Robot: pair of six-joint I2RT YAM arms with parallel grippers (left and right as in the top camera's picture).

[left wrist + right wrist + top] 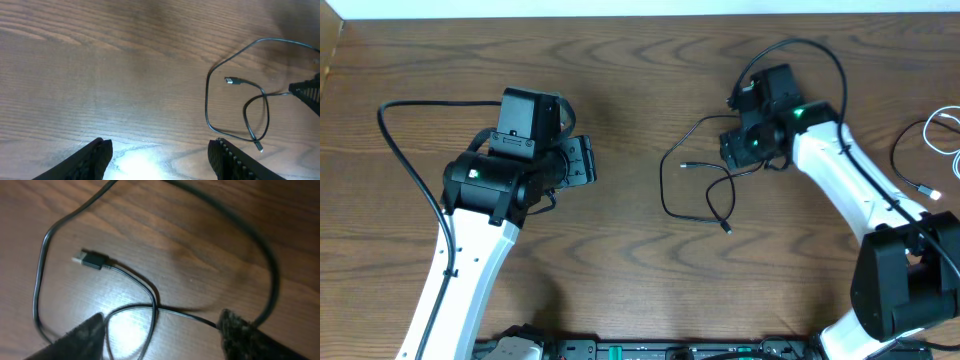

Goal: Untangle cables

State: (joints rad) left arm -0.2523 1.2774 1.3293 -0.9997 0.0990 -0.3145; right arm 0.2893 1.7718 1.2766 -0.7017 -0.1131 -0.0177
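1. Nearest in the left wrist view are the two dark fingers [95, 157] of the left gripper [160, 159], at the bottom edge. They stand wide apart with only the bare wooden table [100, 75] between them, and they touch no cord.
2. Nearest in the right wrist view, the right gripper [160, 337] also has its fingers [82, 340] spread wide. A thin strand of the black cable [37, 280] lies on the wood across the gap and runs up to the finger on the right side of that view. Whether that finger presses on the strand cannot be told. Nothing is pinched between the two fingers.
3. Just beyond those fingers the black cable crosses over itself once. Past the crossing one end, a small black plug [92, 260] with a metal tip, lies flat inside the loop.
4. From overhead, the black cable [663, 185] lies in a loose loop on the table between the two arms. It is just beside the right gripper and well apart from the left gripper [588, 160]. Its second plug [727, 229] rests at the side of the loop nearer the arm bases.
5. Farther out, by the right edge of the table, the white cable [927, 130] lies curled across another black cable. It is well apart from the first black one, with the right arm [840, 175] between them.
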